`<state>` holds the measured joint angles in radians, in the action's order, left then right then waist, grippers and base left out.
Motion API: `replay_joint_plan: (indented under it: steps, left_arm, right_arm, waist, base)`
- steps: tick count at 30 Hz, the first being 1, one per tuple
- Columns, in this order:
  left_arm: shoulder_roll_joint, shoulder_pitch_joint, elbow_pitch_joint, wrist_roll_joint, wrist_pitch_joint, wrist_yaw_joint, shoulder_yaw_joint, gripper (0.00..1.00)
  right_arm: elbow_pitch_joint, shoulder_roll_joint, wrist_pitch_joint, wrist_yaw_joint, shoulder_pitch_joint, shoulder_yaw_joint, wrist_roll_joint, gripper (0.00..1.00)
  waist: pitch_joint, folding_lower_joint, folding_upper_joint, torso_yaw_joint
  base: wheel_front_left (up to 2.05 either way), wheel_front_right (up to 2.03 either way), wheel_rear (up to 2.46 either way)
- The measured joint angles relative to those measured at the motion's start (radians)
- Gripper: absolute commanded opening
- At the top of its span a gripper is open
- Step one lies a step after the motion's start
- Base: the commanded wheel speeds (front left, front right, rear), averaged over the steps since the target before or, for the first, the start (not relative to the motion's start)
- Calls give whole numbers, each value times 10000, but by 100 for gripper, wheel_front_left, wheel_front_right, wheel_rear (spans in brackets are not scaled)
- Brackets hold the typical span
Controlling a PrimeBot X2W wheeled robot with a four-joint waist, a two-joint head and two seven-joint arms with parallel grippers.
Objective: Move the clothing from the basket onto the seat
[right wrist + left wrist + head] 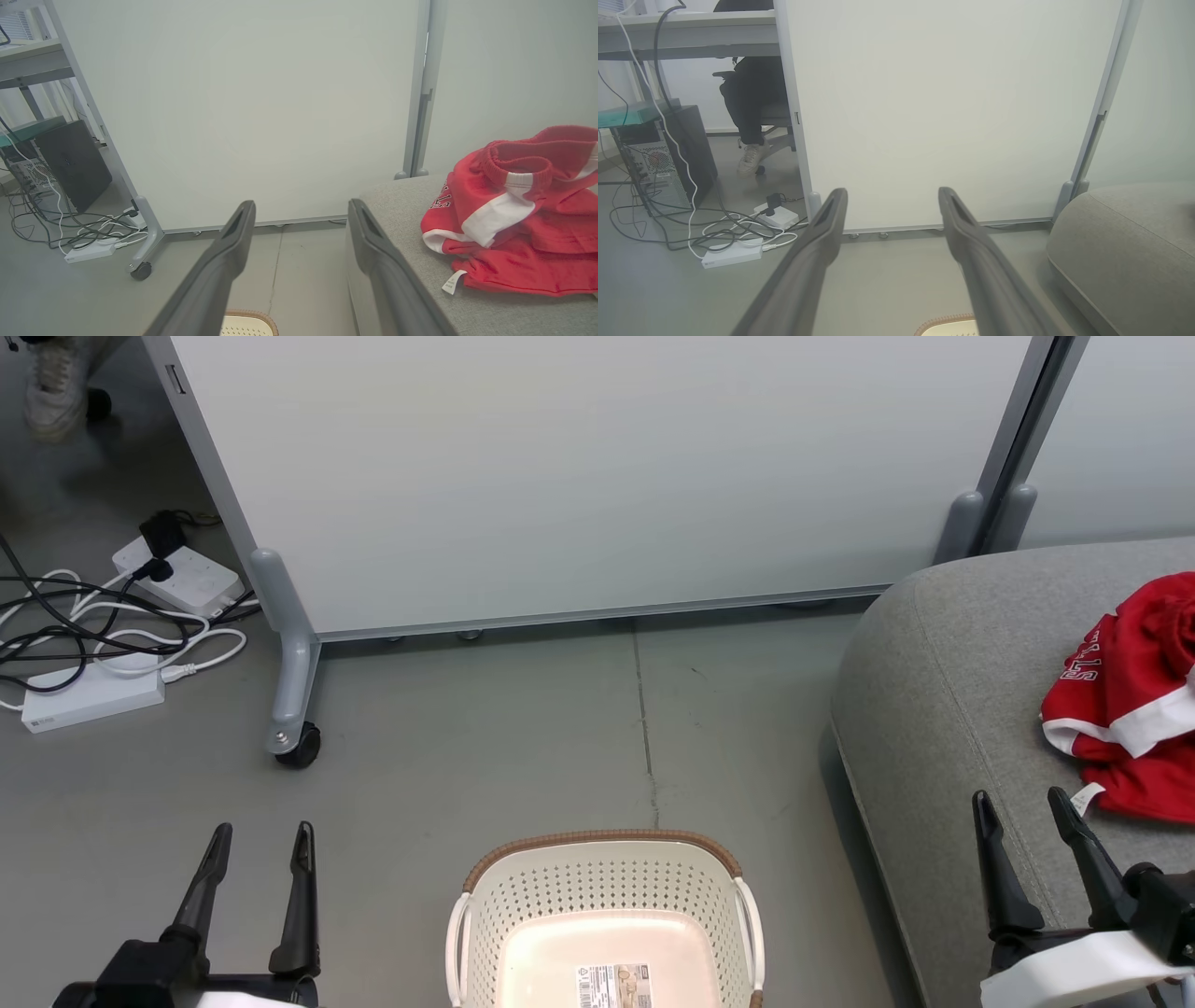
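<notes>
clothing (1134,709): heaped on seat (934,691), right of basket (607,887) | basket: looks empty | handling: soft, light, floppy; pinch a bunched fold | left end effector (263,828), right end effector (1017,794): both released, empty

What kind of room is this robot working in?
Likely an office or lab corner: a wheeled partition, a computer tower by a desk, and power strips with cables on the floor.
</notes>
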<state>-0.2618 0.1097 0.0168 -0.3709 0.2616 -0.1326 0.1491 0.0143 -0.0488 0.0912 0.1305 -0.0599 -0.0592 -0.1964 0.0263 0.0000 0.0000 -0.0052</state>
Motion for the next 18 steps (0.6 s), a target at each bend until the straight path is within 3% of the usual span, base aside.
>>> replay_joint_plan:
  steps: [18]
  left_arm:
    - [334,85,732,723,-2,265,-128,100]
  right_arm:
    - [-29,2,-117,0,-220,288,36,100]
  waist:
    - [200,0,0,-57]
  base:
    - [0,0,0]
